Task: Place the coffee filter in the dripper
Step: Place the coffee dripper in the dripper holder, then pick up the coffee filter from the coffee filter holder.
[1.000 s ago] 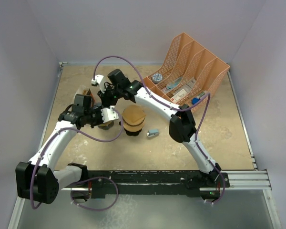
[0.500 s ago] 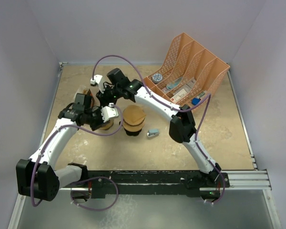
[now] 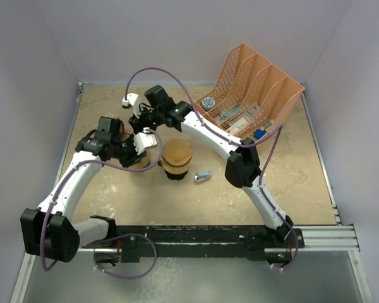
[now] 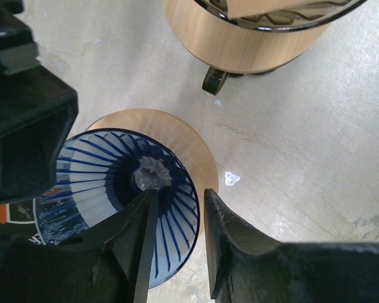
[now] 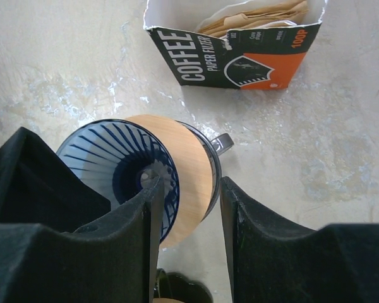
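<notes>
The dripper (image 4: 107,183) is a blue-ribbed cone in a wooden collar (image 5: 186,170), with no filter inside. It lies under both grippers in the top view (image 3: 141,163). My left gripper (image 4: 180,196) is open, with one finger inside the cone and one outside its rim. My right gripper (image 5: 189,183) is open and empty, straddling the cone wall and the collar the same way. The open coffee filter box (image 5: 234,60) lies just beyond, with brown paper filters (image 5: 259,19) showing inside. In the top view the box (image 3: 112,121) is partly hidden by the arms.
A wood-collared pot with a brown top (image 3: 177,158) stands right of the dripper and also shows in the left wrist view (image 4: 240,38). A small grey-blue object (image 3: 203,176) lies beside it. An orange file rack (image 3: 252,95) stands at the back right.
My left gripper has shifted a little up and left over the dripper. My right wrist has pulled slightly back toward the far side. The dripper has stayed in place.
</notes>
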Controlling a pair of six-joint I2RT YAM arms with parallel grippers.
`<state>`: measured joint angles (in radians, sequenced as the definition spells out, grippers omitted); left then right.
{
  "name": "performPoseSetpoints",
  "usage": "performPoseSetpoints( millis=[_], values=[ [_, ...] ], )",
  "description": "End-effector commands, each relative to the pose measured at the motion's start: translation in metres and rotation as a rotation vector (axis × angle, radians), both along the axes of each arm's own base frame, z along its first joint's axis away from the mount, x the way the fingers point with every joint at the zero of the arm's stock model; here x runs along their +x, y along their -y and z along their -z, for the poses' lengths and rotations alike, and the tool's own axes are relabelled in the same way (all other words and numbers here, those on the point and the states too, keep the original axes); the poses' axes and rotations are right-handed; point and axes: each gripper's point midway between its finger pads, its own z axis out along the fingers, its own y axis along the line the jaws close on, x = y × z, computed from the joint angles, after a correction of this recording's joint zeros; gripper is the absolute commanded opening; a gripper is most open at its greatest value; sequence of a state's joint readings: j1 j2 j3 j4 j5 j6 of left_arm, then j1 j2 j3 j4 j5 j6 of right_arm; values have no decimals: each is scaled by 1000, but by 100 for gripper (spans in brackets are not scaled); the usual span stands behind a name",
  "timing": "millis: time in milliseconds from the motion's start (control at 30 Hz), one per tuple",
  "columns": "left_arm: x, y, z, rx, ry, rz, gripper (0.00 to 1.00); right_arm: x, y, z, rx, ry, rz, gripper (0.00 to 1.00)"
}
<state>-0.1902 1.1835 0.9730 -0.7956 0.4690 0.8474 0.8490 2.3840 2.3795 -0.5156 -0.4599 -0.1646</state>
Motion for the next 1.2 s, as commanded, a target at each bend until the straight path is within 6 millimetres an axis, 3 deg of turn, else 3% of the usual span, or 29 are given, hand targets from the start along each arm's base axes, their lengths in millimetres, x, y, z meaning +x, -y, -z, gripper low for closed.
performPoseSetpoints(
  millis=[0,200,400,633,867,1167],
  values=[
    [7,8,-23,-48,32,13,37,5,4,-58,95,76,-7,44],
    [5,14,-51,-101,65,15,45,17,20,-89,154,102,-1,45],
    [21,14,-94,-191,144,-141,48,42,60,-138,244,152,41,48],
    [57,-17,-130,-204,249,-475,49,71,118,-176,274,217,135,49],
    [85,-62,-154,-176,354,-789,50,87,182,-177,242,233,230,50],
    [108,-103,-141,-156,337,-969,51,95,274,-170,193,257,381,51]
  ],
)
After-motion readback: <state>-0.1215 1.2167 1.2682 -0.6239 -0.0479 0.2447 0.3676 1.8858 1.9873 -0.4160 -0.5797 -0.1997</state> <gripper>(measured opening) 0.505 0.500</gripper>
